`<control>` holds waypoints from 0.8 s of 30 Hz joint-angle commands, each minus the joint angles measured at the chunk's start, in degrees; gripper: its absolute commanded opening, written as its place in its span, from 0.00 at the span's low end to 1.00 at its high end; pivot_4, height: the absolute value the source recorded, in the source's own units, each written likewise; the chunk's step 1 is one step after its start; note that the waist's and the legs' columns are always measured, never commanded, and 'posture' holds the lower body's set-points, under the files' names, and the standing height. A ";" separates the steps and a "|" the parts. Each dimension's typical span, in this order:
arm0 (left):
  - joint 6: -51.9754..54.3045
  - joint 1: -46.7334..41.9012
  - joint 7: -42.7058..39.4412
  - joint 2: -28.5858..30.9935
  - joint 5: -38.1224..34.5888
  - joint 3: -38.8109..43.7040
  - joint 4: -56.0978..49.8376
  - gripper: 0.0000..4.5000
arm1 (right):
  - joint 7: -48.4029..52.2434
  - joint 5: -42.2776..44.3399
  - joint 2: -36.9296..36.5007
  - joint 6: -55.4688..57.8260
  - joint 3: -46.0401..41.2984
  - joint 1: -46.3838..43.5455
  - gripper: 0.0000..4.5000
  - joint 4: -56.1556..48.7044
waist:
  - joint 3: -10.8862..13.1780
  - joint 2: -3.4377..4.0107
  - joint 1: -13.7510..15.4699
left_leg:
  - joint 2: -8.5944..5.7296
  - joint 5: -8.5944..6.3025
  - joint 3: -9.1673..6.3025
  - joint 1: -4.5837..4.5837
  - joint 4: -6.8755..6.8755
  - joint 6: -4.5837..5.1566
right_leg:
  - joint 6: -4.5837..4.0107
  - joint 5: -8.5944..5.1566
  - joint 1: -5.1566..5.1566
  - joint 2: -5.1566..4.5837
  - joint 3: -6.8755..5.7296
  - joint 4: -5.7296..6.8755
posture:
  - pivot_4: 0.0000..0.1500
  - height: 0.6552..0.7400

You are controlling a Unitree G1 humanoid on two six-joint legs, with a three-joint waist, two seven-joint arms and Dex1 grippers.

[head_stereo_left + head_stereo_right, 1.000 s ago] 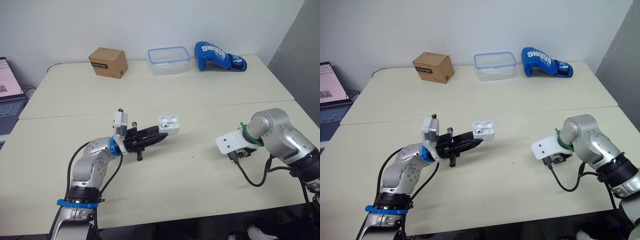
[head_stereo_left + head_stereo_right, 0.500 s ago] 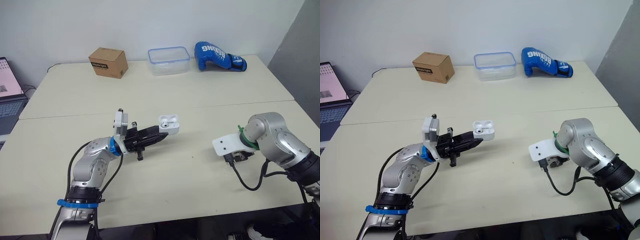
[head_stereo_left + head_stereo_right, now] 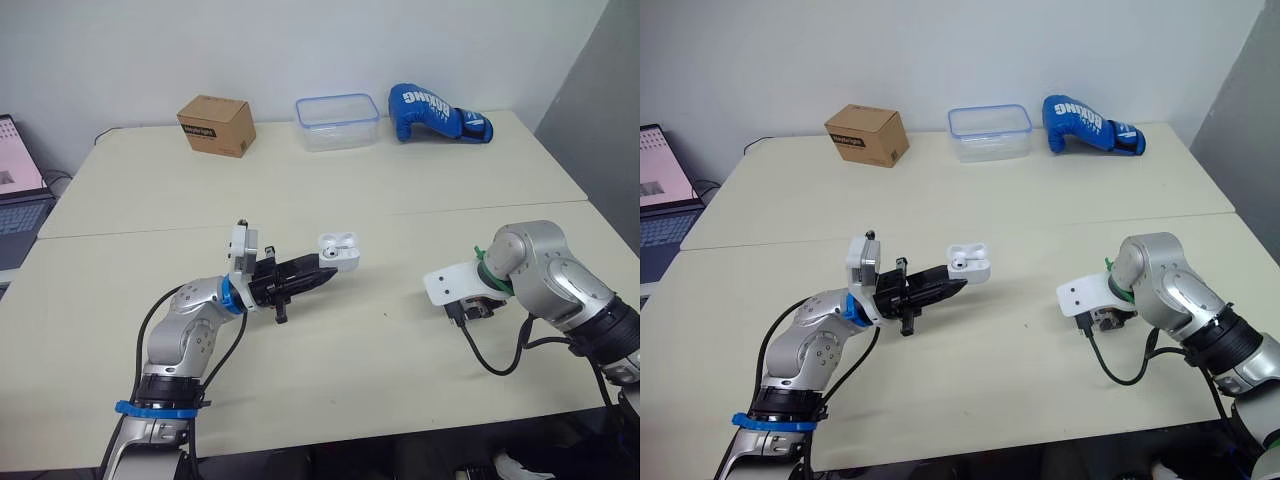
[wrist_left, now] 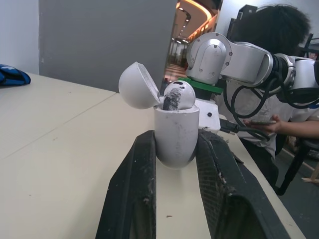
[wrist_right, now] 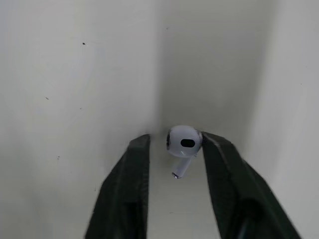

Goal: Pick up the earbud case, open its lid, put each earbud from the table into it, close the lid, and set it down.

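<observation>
Left gripper [image 3: 322,274] clamped the white plastic earbud case [image 4: 175,132], lid open; right gripper [image 5: 174,141], jaws narrowly apart, straddled a small white earbud [image 5: 184,142] on the cream table [image 3: 420,370]'s right half

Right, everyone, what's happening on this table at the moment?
The robot is packing earbuds into their case. Its left claw holds the earbud case up off the table, gripped between both fingers, with the lid flipped open and one earbud sitting inside. The right claw is down at the tabletop, fingers open on either side of the second earbud, which lies on the table and has not been lifted yet.
</observation>
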 commanded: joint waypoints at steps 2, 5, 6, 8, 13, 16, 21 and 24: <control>-1.17 -0.06 0.25 -0.07 -0.21 0.10 -2.63 0.18 | 3.46 -0.96 -0.35 1.16 1.12 -1.64 0.26 0.14 | 0.00 0.00 -0.03 | 0.00 0.00 0.00 0.01 0.00 0.00 | 0.00 0.00 0.00 0.00 0.00 0.01 | 1.00 0.89; -1.31 -0.30 0.14 -0.07 -0.19 0.09 -2.36 0.18 | 3.46 -1.03 -0.66 1.64 2.29 -2.36 0.26 0.20 | 0.00 0.00 -0.02 | 0.00 0.00 0.00 0.01 0.00 0.00 | 0.00 0.00 0.00 0.00 0.00 -0.01 | 1.00 0.89; -1.35 -0.35 0.17 -0.14 -0.16 0.05 -2.33 0.18 | 3.46 -1.14 -0.78 1.75 2.65 -2.51 0.26 0.30 | 0.00 0.00 -0.02 | 0.00 0.00 0.01 0.01 0.00 0.00 | 0.00 0.00 0.00 0.00 0.00 -0.02 | 1.00 0.89; -1.44 -0.36 0.21 -0.22 -0.13 0.00 -2.31 0.18 | 3.46 -1.22 -0.98 1.95 3.28 -2.79 0.26 0.37 | 0.00 0.00 -0.01 | 0.00 0.00 0.00 0.00 0.00 0.00 | 0.00 0.00 0.00 0.00 0.00 -0.02 | 1.00 0.89; -1.59 -0.17 0.39 -0.40 -0.08 -0.05 -2.43 0.18 | 3.46 -1.38 -1.33 1.66 4.48 -3.32 0.26 0.21 | 0.00 0.00 0.01 | -0.01 0.00 0.00 0.00 0.00 0.00 | 0.00 0.00 0.00 0.00 0.00 -0.02 | 1.00 0.89; -1.71 -0.04 0.59 -0.49 -0.07 -0.15 -2.56 0.18 | 3.46 -1.78 -1.65 0.95 4.97 -3.37 0.26 0.13 | 0.00 0.00 0.01 | -0.01 0.00 -0.01 0.00 0.00 0.00 | 0.00 0.00 0.00 0.00 -0.01 -0.01 | 1.00 0.89; -1.90 0.06 0.81 -0.41 -0.15 -0.26 -2.58 0.18 | 3.46 -2.21 -1.86 0.39 5.64 -3.66 0.26 -0.19 | 0.00 0.00 0.01 | -0.01 0.00 -0.01 0.00 0.00 0.00 | 0.00 0.00 0.01 0.00 0.00 -0.02 | 1.00 0.89; -1.92 0.01 0.98 -0.43 -0.16 -0.37 -2.58 0.18 | 3.46 -2.17 -2.05 0.13 5.73 -3.64 0.17 -0.55 | 0.00 0.00 0.01 | -0.01 0.00 -0.01 0.00 0.00 0.00 | 0.00 0.00 0.01 0.00 0.00 -0.01 | 1.00 0.89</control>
